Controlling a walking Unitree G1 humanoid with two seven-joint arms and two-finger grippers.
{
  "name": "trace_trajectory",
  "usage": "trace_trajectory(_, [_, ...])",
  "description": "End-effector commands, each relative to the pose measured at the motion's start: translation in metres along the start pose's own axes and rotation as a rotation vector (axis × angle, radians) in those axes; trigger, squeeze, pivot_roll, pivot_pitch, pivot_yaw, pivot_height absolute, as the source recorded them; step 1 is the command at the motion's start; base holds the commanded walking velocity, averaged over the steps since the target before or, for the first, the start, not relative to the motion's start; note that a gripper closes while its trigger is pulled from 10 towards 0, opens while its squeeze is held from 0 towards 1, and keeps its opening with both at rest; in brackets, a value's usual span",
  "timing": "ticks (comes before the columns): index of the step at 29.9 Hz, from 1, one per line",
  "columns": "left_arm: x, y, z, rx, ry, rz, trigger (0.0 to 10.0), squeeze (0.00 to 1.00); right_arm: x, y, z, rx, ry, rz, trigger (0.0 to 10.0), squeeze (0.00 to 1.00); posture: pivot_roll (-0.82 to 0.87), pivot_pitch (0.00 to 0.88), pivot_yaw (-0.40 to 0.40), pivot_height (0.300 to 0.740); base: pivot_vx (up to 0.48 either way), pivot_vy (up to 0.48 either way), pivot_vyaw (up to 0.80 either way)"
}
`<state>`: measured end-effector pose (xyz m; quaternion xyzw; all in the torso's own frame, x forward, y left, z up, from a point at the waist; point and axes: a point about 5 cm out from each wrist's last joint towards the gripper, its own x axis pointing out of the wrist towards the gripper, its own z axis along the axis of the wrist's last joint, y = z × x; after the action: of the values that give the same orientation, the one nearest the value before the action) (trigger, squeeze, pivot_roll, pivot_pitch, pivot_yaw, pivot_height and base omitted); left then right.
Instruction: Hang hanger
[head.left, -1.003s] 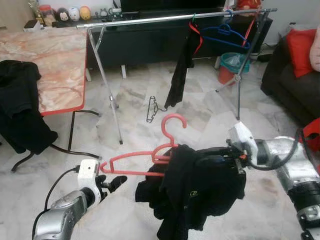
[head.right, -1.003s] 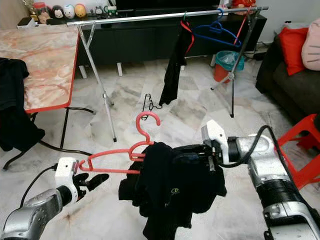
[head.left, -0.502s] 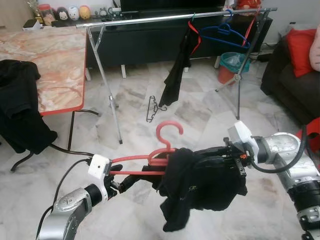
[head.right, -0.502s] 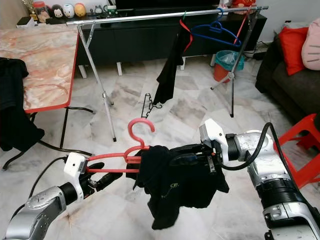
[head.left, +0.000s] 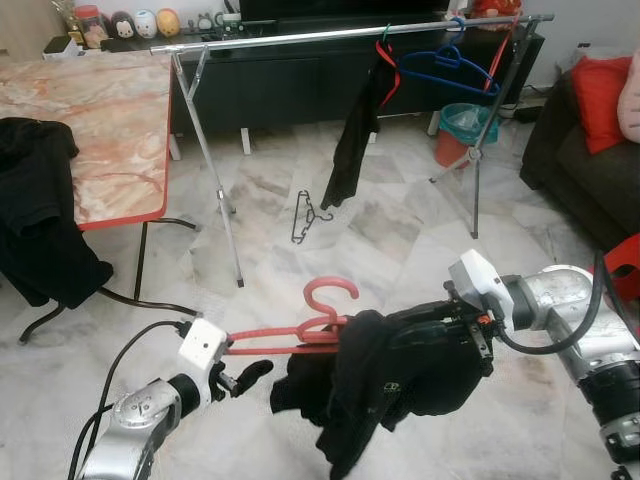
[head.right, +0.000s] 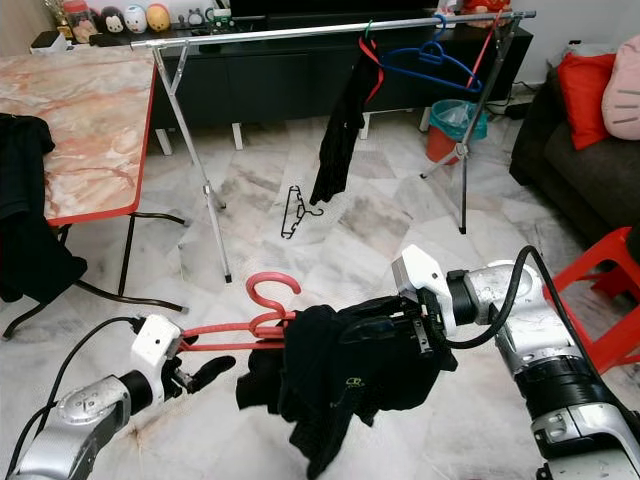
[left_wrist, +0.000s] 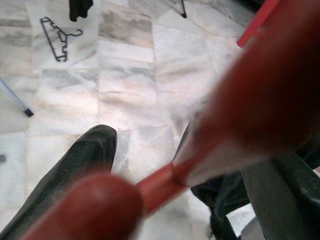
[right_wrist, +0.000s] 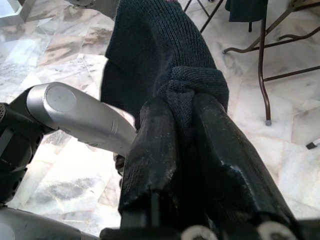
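A coral-red hanger (head.left: 328, 296) lies nearly level in front of me above the floor, its hook pointing up. A black garment (head.left: 395, 365) is bunched over its right half. My right gripper (head.left: 455, 335) is shut on that black cloth; in the right wrist view both fingers (right_wrist: 165, 150) pinch the knit. My left gripper (head.left: 243, 374) is under the hanger's left end, open, and the red bar (left_wrist: 160, 182) runs blurred close past its fingers (left_wrist: 80, 165). The silver clothes rail (head.left: 300, 38) stands further back.
On the rail hang a blue hanger (head.left: 440, 72) and a black garment with red trim on a green hook (head.left: 352, 140). A black hanger (head.left: 304, 215) lies on the marble floor. A table (head.left: 110, 120) with black cloth (head.left: 35, 215) is at left, a dark sofa (head.left: 575, 170) at right.
The hanger and garment have sunk lower and the hook has shifted a little left. My left gripper has moved right, in under the hanger's left end.
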<state>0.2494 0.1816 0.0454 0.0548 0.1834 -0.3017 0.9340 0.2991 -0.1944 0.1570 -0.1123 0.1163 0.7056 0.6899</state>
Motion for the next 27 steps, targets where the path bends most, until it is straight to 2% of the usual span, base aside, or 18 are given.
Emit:
trace_trajectory(1, [-0.002,-0.004,-0.012,0.002,0.041,-0.023,10.0,0.00,-0.005,-0.003,0.012,-0.057,-0.008,0.005,10.0,0.00,0.00,0.062,-0.051,0.740,0.000,0.000,0.00])
trace_trajectory(4, [-0.006,-0.012,-0.026,-0.051,0.088,-0.091,10.0,0.00,-0.004,-0.004,0.013,-0.061,-0.010,0.006,10.0,0.00,0.00,0.061,-0.048,0.740,0.000,0.000,0.00])
trace_trajectory(9, [-0.010,-0.013,-0.033,-0.074,0.095,-0.091,10.0,0.00,-0.003,-0.003,0.011,-0.058,-0.012,0.009,10.0,0.00,0.01,0.064,-0.050,0.740,0.000,0.000,0.00])
trace_trajectory(10, [-0.010,-0.012,-0.033,-0.084,0.094,-0.090,10.0,0.12,-0.002,-0.002,0.011,-0.057,-0.015,0.013,10.0,0.00,0.01,0.064,-0.050,0.740,0.000,0.000,0.00])
trace_trajectory(11, [-0.010,-0.012,-0.034,-0.098,0.095,-0.085,10.0,1.00,0.001,-0.002,0.010,-0.055,-0.014,0.019,10.0,0.00,0.00,0.064,-0.051,0.740,0.000,0.000,0.00])
trace_trajectory(16, [-0.008,-0.011,-0.037,-0.097,0.098,-0.076,10.0,1.00,0.006,-0.002,0.009,-0.057,-0.021,0.036,10.0,0.00,0.00,0.061,-0.051,0.740,0.000,0.000,0.00])
trace_trajectory(18, [-0.003,-0.007,-0.033,-0.124,0.057,-0.036,10.0,1.00,0.014,0.001,0.012,-0.061,-0.059,0.064,10.0,0.00,0.00,0.061,-0.051,0.740,0.000,0.000,0.00])
trace_trajectory(25, [0.001,-0.001,-0.032,-0.114,0.033,0.043,10.0,1.00,0.014,0.000,0.012,-0.056,-0.064,0.064,10.0,0.00,0.00,0.063,-0.053,0.740,0.000,0.000,0.00])
trace_trajectory(26, [0.002,0.000,-0.031,-0.119,0.024,0.048,10.0,0.00,0.014,-0.001,0.013,-0.057,-0.065,0.064,10.0,0.00,0.00,0.060,-0.056,0.740,0.000,0.000,0.00])
trace_trajectory(27, [0.003,0.000,-0.030,-0.130,0.012,0.055,10.0,0.00,0.013,-0.001,0.013,-0.058,-0.066,0.062,10.0,0.00,0.00,0.060,-0.056,0.740,0.000,0.000,0.00])
